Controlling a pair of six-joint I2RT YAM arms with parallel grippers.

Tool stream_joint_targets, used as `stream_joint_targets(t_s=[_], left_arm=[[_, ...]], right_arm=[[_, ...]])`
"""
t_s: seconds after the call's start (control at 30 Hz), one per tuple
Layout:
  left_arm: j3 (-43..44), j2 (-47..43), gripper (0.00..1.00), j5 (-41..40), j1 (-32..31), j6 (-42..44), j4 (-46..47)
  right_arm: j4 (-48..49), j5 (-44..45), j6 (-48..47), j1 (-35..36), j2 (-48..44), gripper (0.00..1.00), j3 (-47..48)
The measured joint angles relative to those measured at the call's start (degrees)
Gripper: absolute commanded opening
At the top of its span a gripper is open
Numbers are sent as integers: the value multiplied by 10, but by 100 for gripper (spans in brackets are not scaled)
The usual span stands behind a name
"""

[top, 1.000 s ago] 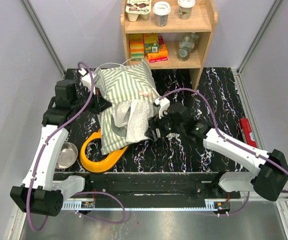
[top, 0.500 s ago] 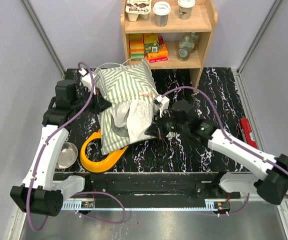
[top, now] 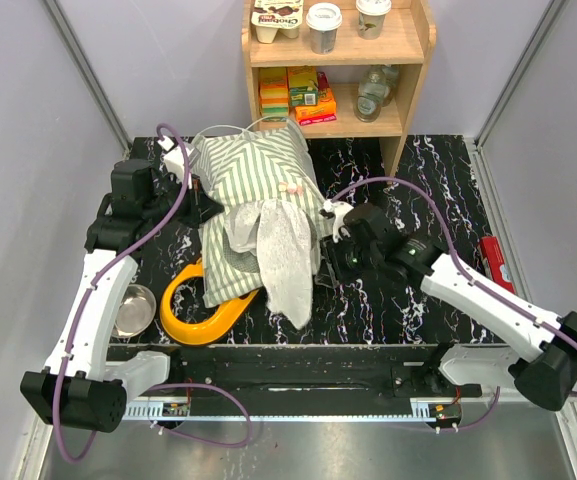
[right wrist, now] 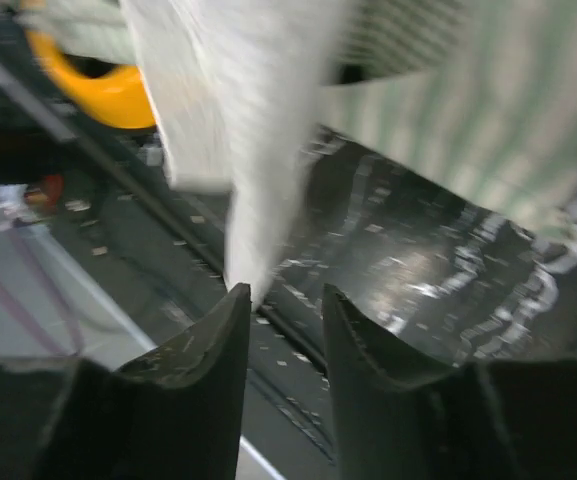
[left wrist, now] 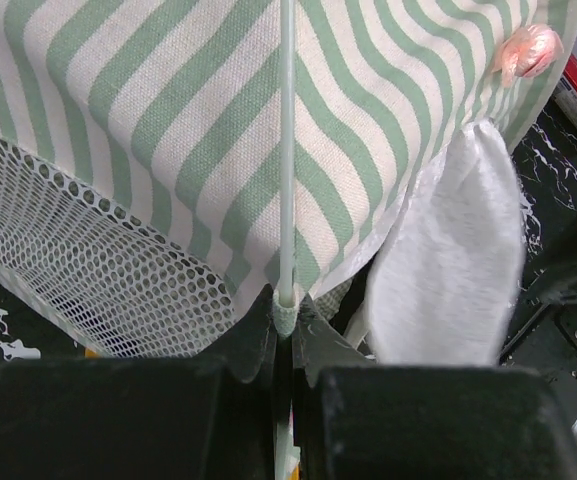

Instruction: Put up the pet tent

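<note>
The pet tent, striped sage-green and white, stands bunched at the table's back left, and a white fleecy flap hangs down its front. In the left wrist view its stripes and white mesh fill the frame. My left gripper is shut on the green sleeve at the end of a thin white pole, at the tent's left side. My right gripper is open just right of the flap. The flap's tip hangs free to its left and nothing lies between the jaws.
A yellow bowl holder lies partly under the tent's front edge, with a steel bowl to its left. A wooden shelf with boxes and bottles stands behind the tent. A red object lies at the right edge.
The white flap, bunched up a second ago, has dropped and now hangs long toward the table's front. My right gripper closed, then opened again and shifted right. The left arm has not moved.
</note>
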Motion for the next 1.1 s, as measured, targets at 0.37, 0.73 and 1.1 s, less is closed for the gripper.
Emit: stream_joint_targets(t_s=[0.37, 0.73, 1.1], left_arm=[[-10, 0, 0, 1, -5, -3, 9], [-10, 0, 0, 0, -8, -6, 11], [-10, 0, 0, 1, -9, -6, 10]], right_arm=[[147, 181, -13, 66, -90, 50, -54], [426, 179, -34, 143, 165, 56, -12], [473, 243, -7, 132, 273, 56, 49]])
